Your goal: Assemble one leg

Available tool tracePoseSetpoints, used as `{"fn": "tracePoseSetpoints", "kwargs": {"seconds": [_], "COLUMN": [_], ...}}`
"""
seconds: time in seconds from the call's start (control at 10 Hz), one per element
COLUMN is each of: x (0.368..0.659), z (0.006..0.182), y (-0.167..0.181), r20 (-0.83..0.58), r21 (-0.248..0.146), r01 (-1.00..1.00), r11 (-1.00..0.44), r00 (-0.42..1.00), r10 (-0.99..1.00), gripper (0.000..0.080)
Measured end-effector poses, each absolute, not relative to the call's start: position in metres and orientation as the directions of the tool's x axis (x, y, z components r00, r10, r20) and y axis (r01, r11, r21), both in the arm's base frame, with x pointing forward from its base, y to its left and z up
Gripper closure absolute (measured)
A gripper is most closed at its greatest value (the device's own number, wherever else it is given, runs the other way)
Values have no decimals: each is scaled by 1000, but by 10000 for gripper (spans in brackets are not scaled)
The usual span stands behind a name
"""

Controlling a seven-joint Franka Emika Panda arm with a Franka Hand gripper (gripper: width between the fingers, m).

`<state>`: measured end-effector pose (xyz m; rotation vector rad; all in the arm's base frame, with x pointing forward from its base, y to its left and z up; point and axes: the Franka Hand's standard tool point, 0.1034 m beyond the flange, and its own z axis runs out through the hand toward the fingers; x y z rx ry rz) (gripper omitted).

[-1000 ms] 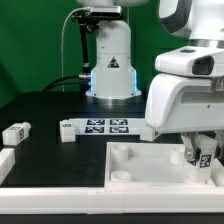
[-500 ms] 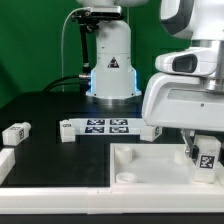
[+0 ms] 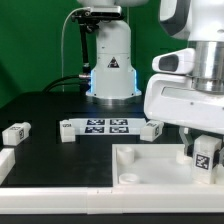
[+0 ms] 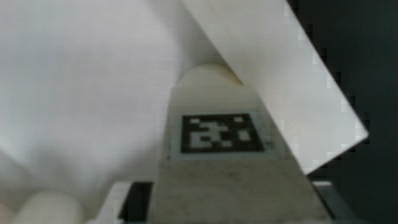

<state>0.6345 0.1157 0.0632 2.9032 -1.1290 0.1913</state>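
Observation:
My gripper [image 3: 205, 150] is shut on a leg [image 3: 206, 154], a small white block with a black-and-white tag. It holds the leg upright over the near right corner of the large white square piece [image 3: 150, 165]. I cannot tell whether the leg's lower end touches that piece. In the wrist view the leg [image 4: 221, 133] runs away from the gripper [image 4: 222, 205], held between the two fingers [image 4: 135, 200], with the white square piece [image 4: 89, 90] behind it.
The marker board [image 3: 105, 126] lies in the middle of the black table. Loose legs lie at its ends [image 3: 66, 131] [image 3: 152, 130], and another lies at the far left [image 3: 15, 132]. A white part [image 3: 5, 160] sits at the left edge. The robot base [image 3: 112, 60] stands behind.
The gripper with the leg has turned in place over the white square piece. The loose parts have not moved.

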Motion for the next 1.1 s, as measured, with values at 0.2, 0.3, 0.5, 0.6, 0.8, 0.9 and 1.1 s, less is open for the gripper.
{"fn": "tracePoseSetpoints", "kwargs": {"seconds": [0.2, 0.3, 0.5, 0.6, 0.8, 0.9, 1.1], "x": [633, 633, 633, 633, 631, 630, 625], "z": [63, 63, 63, 63, 63, 65, 66], "y": [115, 115, 115, 116, 124, 124, 120], "r20": [103, 102, 106, 107, 142, 165, 183], "r21": [-52, -52, -46, -50, -71, -68, -42], "r01": [-809, -820, -779, -779, -644, -526, -332], "r11": [-586, -570, -625, -625, -761, -848, -942], "r00": [579, 564, 618, 618, 749, 832, 925], "r10": [-809, -820, -779, -779, -647, -530, -334], "gripper": [506, 506, 404, 264, 185, 157, 152]}}
